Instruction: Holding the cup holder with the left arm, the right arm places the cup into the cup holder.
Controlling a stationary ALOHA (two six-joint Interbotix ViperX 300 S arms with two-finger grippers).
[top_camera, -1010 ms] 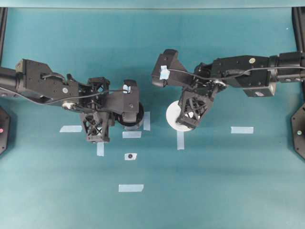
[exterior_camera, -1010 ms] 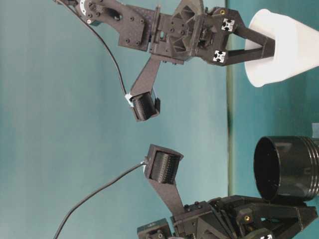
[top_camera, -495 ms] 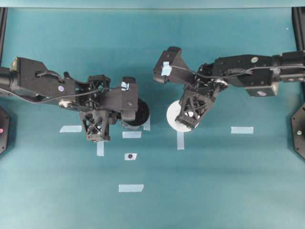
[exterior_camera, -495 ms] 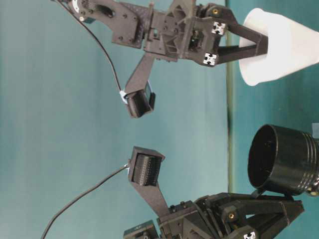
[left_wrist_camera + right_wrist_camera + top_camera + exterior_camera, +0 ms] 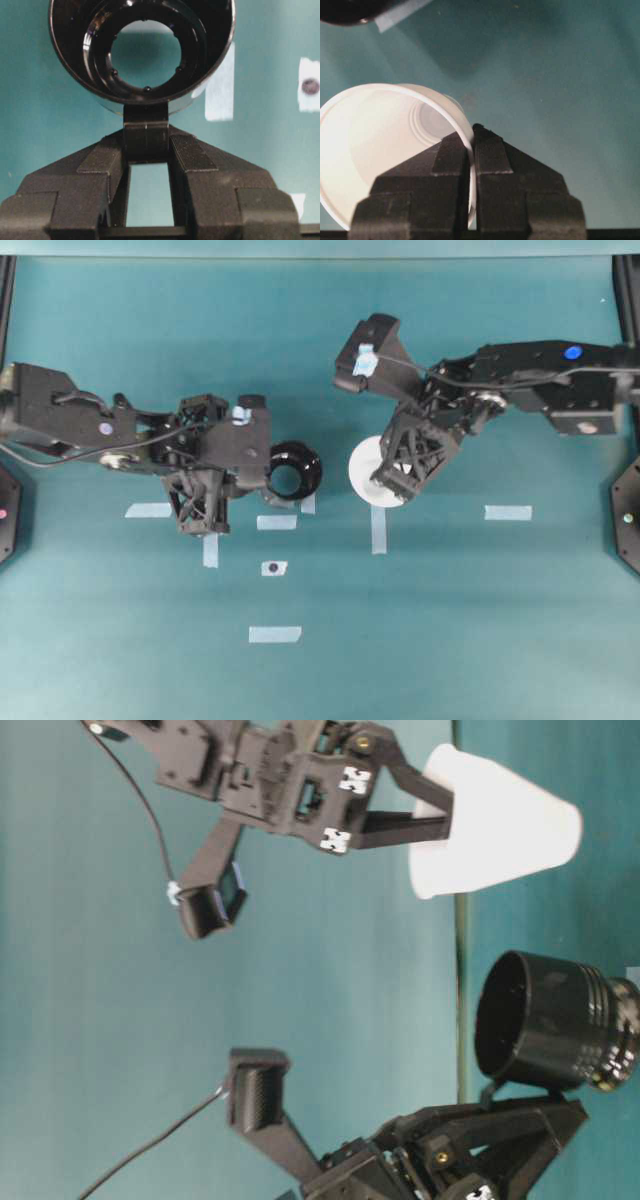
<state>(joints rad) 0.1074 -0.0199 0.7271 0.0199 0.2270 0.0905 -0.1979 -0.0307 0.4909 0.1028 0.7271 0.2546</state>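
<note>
No readable text, labels or numbers anywhere (tape patches blank, one black dot).

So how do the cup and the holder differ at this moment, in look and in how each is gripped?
The cup is white and tapers to a small base; the holder is glossy black, near cylindrical, with a stubby handle. The right gripper pinches the cup's rim wall, one finger inside; the left gripper clamps the holder's handle only. The cup has a closed base; the holder looks open through. Both are held off the table.

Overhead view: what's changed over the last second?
The left hand carried the holder right, out from under the wrist, its mouth now showing. The right hand with the cup barely shifted. Both grips are unchanged; cup and holder remain apart.
</note>
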